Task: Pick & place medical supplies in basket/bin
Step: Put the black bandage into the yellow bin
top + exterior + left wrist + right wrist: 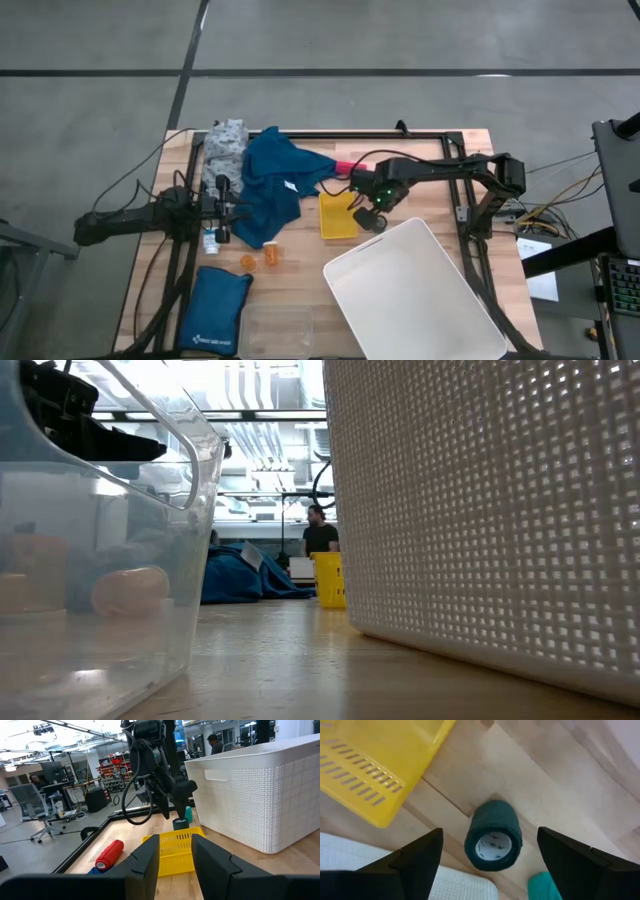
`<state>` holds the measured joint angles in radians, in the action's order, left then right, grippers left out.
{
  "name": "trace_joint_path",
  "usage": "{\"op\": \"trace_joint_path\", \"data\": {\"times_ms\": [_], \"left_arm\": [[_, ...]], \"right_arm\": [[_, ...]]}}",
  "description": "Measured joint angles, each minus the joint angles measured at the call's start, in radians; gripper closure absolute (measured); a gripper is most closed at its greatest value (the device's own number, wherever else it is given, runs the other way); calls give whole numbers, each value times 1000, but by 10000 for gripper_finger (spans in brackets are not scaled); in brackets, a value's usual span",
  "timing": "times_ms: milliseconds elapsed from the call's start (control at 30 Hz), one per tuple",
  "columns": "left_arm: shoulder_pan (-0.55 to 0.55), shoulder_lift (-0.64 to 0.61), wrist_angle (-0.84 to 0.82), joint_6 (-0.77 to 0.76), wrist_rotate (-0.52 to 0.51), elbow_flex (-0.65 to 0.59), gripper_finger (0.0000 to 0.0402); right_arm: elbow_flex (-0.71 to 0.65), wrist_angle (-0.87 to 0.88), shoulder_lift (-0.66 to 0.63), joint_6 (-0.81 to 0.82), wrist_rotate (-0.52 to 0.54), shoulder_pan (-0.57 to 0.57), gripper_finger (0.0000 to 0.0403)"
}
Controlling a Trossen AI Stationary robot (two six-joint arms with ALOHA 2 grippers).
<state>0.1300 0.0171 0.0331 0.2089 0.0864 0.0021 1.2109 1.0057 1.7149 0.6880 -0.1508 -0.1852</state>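
Observation:
My right gripper (368,215) is open and points down over a dark green bandage roll (493,842). The roll stands on end on the table, between the yellow basket (337,216) and the white bin (415,290), with one finger on either side and clear of it. A teal roll (545,887) lies beside it. My left gripper (175,865) is open and empty at the table's left, next to the blue cloth garment (272,182). A pink roll (345,167) lies at the garment's far right. The grey dotted cloth (226,148) lies at the far left.
Two orange pill bottles (260,259) and a small white bottle (212,240) lie near the left gripper. A blue padded pouch (215,312) and a clear container (276,328) are at the near edge. A person (320,536) stands in the room beyond.

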Motion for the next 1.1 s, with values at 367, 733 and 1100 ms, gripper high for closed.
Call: {"op": "trace_joint_path", "data": {"times_ms": [367,733,1100], "left_arm": [[0,0,0,0,0,0,284],[0,0,0,0,0,0,284],[0,0,0,0,0,0,284]], "right_arm": [[-75,-64,0,0,-7,0,78],[-140,-125,0,0,-8,0,78],[-140,-135,0,0,-7,0,81]]}}
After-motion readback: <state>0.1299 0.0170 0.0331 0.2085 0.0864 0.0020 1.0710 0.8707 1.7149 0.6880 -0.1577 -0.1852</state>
